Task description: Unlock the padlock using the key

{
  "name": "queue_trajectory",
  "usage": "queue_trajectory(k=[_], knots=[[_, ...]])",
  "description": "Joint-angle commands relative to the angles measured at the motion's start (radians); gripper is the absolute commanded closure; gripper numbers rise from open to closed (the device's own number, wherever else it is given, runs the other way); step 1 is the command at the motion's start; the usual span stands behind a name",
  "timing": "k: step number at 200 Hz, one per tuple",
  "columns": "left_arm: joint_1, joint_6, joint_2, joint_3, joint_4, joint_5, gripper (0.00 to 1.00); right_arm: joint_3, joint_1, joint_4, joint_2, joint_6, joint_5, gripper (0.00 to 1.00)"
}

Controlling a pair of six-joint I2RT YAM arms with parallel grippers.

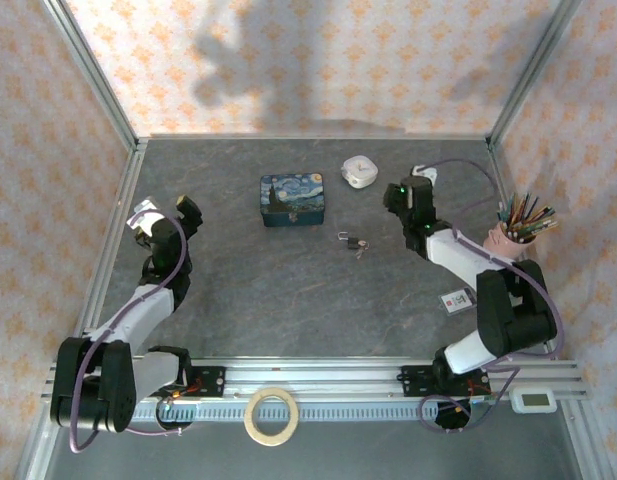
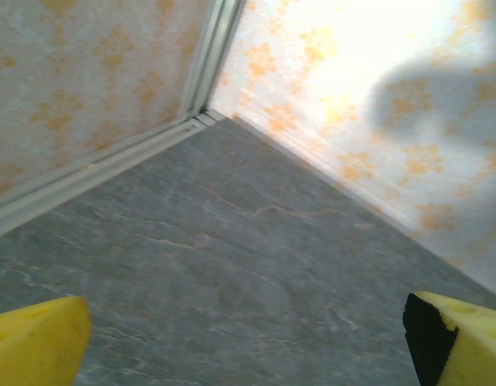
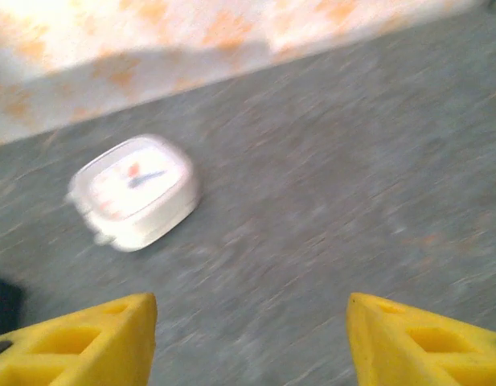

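The tiny dark padlock (image 1: pixel 348 239) lies on the grey table near the middle, right of centre. The small pale key (image 1: pixel 360 250) lies right against its lower right side; whether it is in the lock I cannot tell. My left gripper (image 1: pixel 165 209) hovers far to the left of them, and in the left wrist view it (image 2: pixel 248 346) is open wide over bare table. Up and to the right of the padlock, my right gripper (image 1: pixel 408 182) is open in the right wrist view (image 3: pixel 252 342), with nothing between its yellow fingers (image 3: pixel 79 342).
A blue painted tin (image 1: pixel 294 200) stands left of the padlock at the back. A white rounded-square clock (image 1: pixel 359 171) (image 3: pixel 135 191) sits ahead of the right gripper. A cup of pencils (image 1: pixel 518 235) is at the right wall, a tape roll (image 1: pixel 271 414) at the front rail.
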Motion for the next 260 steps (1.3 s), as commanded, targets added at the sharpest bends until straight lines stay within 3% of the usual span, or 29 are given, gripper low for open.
queue_trajectory(k=[1, 56, 83, 90, 98, 121, 126, 147, 155, 161, 170, 187, 204, 219, 260], knots=[[0.007, 0.107, 0.042, -0.026, 0.080, -0.097, 0.03, -0.121, -0.035, 0.218, 0.020, -0.123, 0.186, 0.37], [0.007, 0.176, 0.132, -0.130, 0.327, -0.103, 0.05, -0.319, -0.070, 0.596, 0.081, -0.223, 0.250, 0.38], [0.007, 0.256, 0.207, -0.195, 0.534, -0.048, 0.05, -0.398, -0.119, 0.684, 0.043, -0.184, 0.164, 0.38], [0.007, 0.275, 0.226, -0.203, 0.584, -0.040, 0.05, -0.435, -0.127, 0.740, 0.028, -0.185, 0.140, 0.35], [0.007, 0.282, 0.222, -0.180, 0.531, -0.002, 0.05, -0.464, -0.133, 0.772, 0.012, -0.182, 0.127, 0.30], [0.007, 0.339, 0.252, -0.171, 0.571, 0.083, 0.06, -0.501, -0.164, 0.820, -0.001, -0.164, 0.063, 0.01], [0.007, 0.355, 0.257, -0.173, 0.582, 0.109, 0.07, -0.508, -0.170, 0.825, -0.005, -0.161, 0.048, 0.00], [0.007, 0.392, 0.405, -0.298, 0.978, 0.166, 0.06, -0.571, -0.190, 0.931, -0.004, -0.156, -0.007, 0.00], [0.005, 0.405, 0.463, -0.341, 1.153, 0.153, 0.02, -0.605, -0.194, 1.039, 0.029, -0.156, -0.007, 0.00], [0.006, 0.392, 0.425, -0.350, 1.097, 0.147, 0.01, -0.617, -0.194, 1.072, 0.039, -0.161, -0.006, 0.00], [0.006, 0.368, 0.366, -0.332, 0.968, 0.132, 0.01, -0.594, -0.194, 0.973, 0.009, -0.153, -0.006, 0.00], [0.005, 0.384, 0.431, -0.308, 1.038, 0.109, 0.01, -0.608, -0.194, 1.035, 0.027, -0.159, -0.004, 0.00], [0.006, 0.363, 0.384, -0.267, 0.869, 0.104, 0.01, -0.601, -0.194, 1.005, 0.015, -0.156, -0.006, 0.00], [0.004, 0.382, 0.419, -0.270, 0.948, 0.107, 0.01, -0.597, -0.194, 0.983, 0.009, -0.154, -0.006, 0.00], [0.004, 0.374, 0.405, -0.249, 0.870, 0.101, 0.01, -0.600, -0.194, 0.994, 0.013, -0.155, -0.006, 0.00]])
